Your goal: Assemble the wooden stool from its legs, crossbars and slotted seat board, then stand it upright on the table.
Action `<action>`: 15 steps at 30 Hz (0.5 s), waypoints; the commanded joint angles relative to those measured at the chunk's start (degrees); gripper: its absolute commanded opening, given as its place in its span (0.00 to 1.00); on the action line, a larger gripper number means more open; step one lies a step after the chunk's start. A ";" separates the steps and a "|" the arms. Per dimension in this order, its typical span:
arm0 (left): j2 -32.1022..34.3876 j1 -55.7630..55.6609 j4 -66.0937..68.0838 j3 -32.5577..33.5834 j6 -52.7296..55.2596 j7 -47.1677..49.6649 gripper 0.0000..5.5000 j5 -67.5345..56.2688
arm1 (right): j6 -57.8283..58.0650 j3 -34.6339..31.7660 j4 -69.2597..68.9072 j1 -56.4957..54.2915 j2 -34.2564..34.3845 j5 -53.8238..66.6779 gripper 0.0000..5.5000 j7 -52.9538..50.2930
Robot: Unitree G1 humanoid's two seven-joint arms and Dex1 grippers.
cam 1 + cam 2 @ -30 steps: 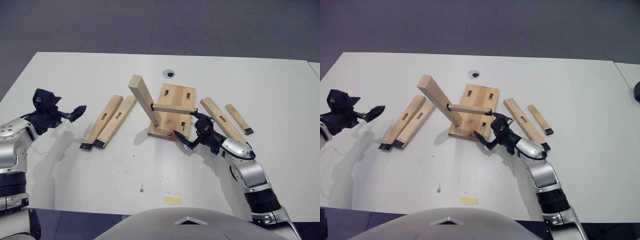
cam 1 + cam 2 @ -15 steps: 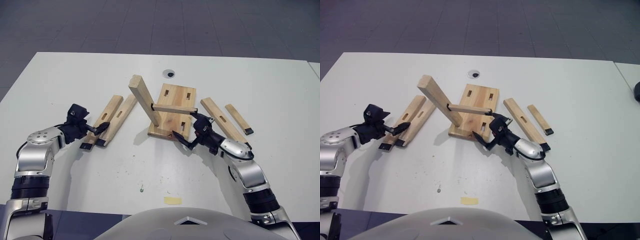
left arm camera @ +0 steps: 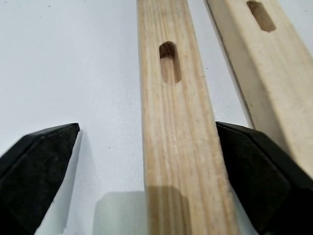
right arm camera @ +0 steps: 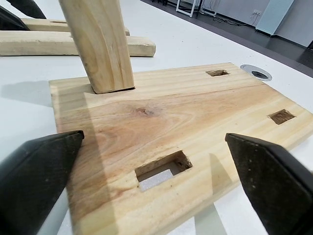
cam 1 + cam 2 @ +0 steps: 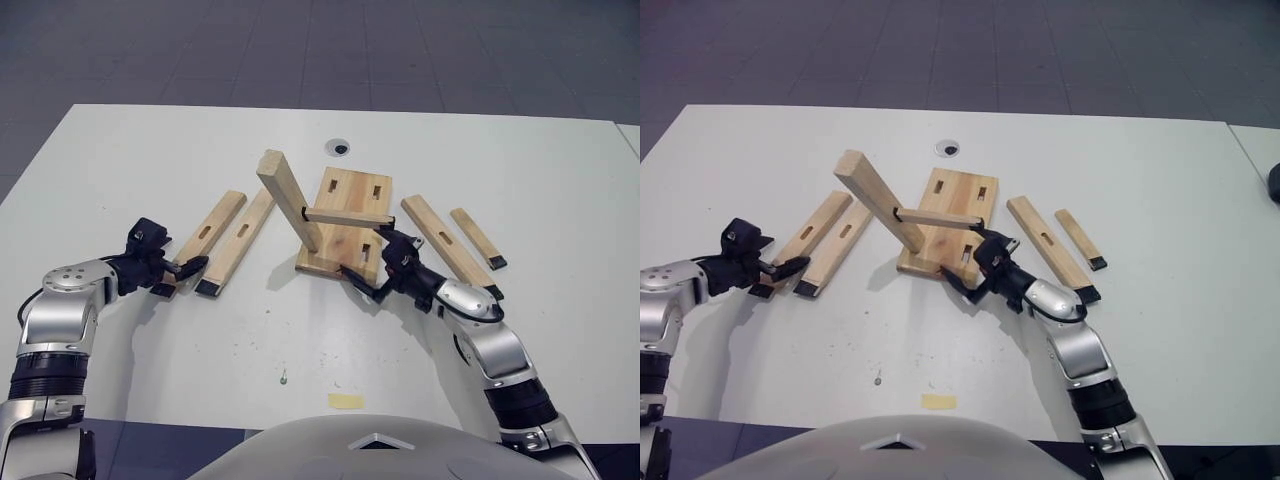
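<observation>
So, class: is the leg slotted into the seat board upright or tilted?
Tilted. The leg rises from the seat board with its top leaning toward the robot's left.

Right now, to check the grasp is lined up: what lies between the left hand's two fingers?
A loose slotted leg lies lengthwise between them, inside the open left hand, as the left wrist view shows; a second leg lies outside.
</observation>
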 commanded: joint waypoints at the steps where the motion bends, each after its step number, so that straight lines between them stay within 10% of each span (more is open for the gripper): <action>1: 2.10 0.56 2.77 -2.19 3.53 -3.26 0.73 0.87 | 0.07 -0.78 0.57 -0.31 0.14 -0.56 0.98 -1.06; 15: 3.00 5.02 -0.87 -6.08 2.75 -3.77 0.37 3.09 | -0.58 -2.17 1.67 -0.02 0.04 -0.42 0.98 -2.81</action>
